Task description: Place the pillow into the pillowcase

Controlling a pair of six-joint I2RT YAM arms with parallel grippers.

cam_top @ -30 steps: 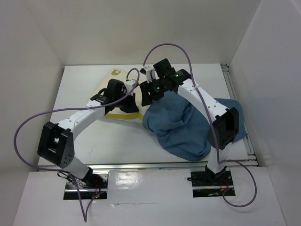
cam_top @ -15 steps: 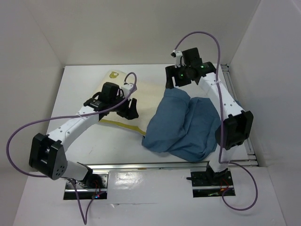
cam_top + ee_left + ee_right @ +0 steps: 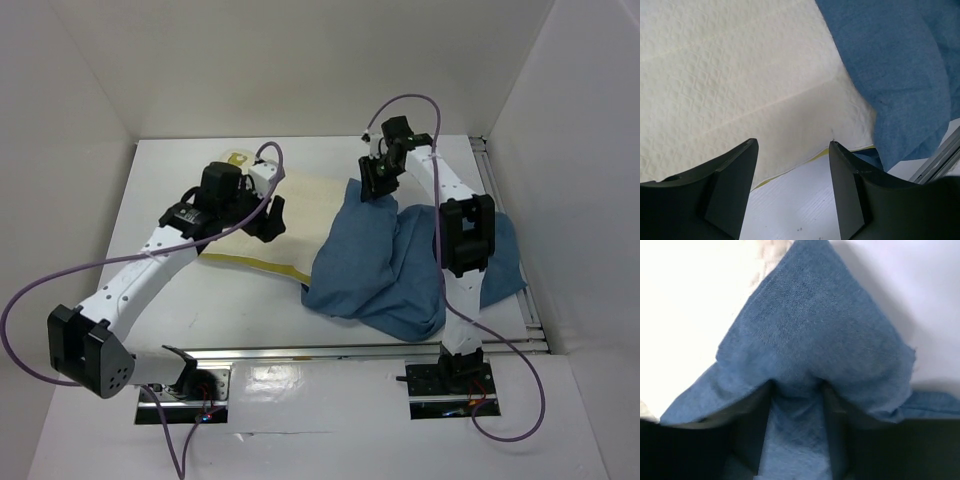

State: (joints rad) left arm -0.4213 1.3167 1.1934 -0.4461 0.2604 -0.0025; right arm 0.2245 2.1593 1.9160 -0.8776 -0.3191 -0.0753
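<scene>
Hovering with jaws apart, the left gripper (image 3: 792,147) is hanging well above the pillow (image 3: 725,70); the right gripper (image 3: 796,395) is pinching a fold of the pillowcase (image 3: 815,325), whose cloth is spreading ahead of its fingers.

1. We see a white table (image 3: 200,300) boxed in by plain white walls: a back wall (image 3: 300,60), a left wall (image 3: 50,150) and a right wall (image 3: 580,150).
2. A metal rail (image 3: 330,350) lines the table's near edge; a second rail (image 3: 495,190), seemingly alike, lines its right edge.
3. The light looks even to us, with soft shadows.
</scene>
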